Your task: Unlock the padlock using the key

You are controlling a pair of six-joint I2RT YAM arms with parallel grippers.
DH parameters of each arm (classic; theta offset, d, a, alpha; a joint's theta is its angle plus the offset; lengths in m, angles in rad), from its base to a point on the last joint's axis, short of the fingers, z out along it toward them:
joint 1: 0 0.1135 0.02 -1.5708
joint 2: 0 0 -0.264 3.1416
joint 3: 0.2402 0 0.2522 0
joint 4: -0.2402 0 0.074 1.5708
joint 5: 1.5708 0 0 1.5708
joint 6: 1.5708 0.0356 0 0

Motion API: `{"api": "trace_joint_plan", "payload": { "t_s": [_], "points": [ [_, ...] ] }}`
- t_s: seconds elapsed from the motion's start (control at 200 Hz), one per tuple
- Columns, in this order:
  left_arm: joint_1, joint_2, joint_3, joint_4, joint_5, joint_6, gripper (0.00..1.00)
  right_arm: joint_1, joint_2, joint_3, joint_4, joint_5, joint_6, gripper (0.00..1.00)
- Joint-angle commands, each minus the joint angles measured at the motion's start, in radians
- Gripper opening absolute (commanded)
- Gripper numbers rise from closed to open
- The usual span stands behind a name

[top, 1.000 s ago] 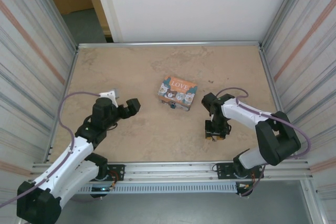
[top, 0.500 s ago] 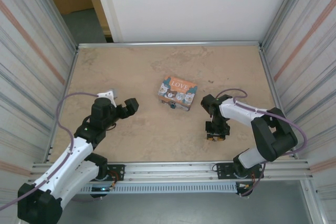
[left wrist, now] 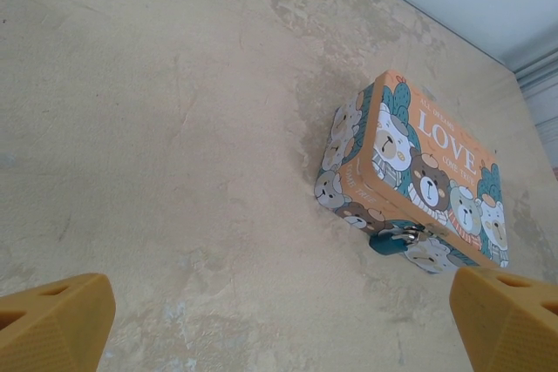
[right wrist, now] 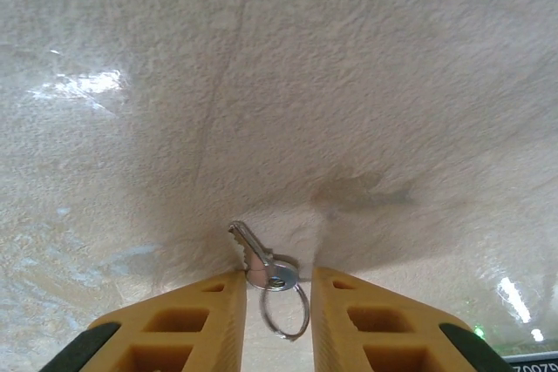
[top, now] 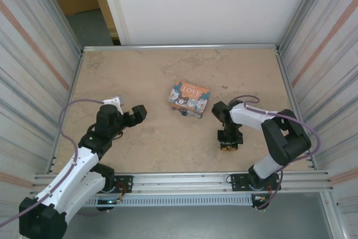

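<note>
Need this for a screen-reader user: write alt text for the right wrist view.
A small silver key on a wire ring lies on the mottled beige table, between the two orange fingers of the right claw. The fingers stand close on either side of the key's head, with a narrow gap showing.

Tin sits mid-desk. Padlock at the tin's near face, touching it. Key flat on desk, right of tin and nearer the arm bases, between the right claw's fingers. Left claw left of tin, well apart.
</note>
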State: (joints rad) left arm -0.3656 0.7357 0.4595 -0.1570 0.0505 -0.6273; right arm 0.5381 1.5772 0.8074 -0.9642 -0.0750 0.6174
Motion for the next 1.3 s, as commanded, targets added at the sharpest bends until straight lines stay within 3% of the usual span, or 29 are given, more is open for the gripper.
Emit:
{"api": "trace_joint_plan", "payload": {
  "t_s": [0.0, 0.621, 1.052, 1.293],
  "points": [
    [0.006, -0.021, -0.008, -0.016, -0.008, 0.018, 0.99, 0.010, 0.011, 0.021, -0.018, 0.006, -0.007, 0.21],
    [0.010, -0.071, 0.003, -0.065, -0.022, 0.021, 0.99, 0.031, -0.032, 0.001, 0.017, -0.032, 0.019, 0.00],
    [0.009, -0.087, 0.039, -0.083, 0.003, -0.009, 0.99, 0.034, -0.140, 0.002, 0.109, -0.042, 0.006, 0.00],
    [0.011, -0.063, 0.059, -0.058, 0.054, -0.103, 0.99, 0.036, -0.228, 0.032, 0.153, -0.055, -0.028, 0.00]
  ]
}}
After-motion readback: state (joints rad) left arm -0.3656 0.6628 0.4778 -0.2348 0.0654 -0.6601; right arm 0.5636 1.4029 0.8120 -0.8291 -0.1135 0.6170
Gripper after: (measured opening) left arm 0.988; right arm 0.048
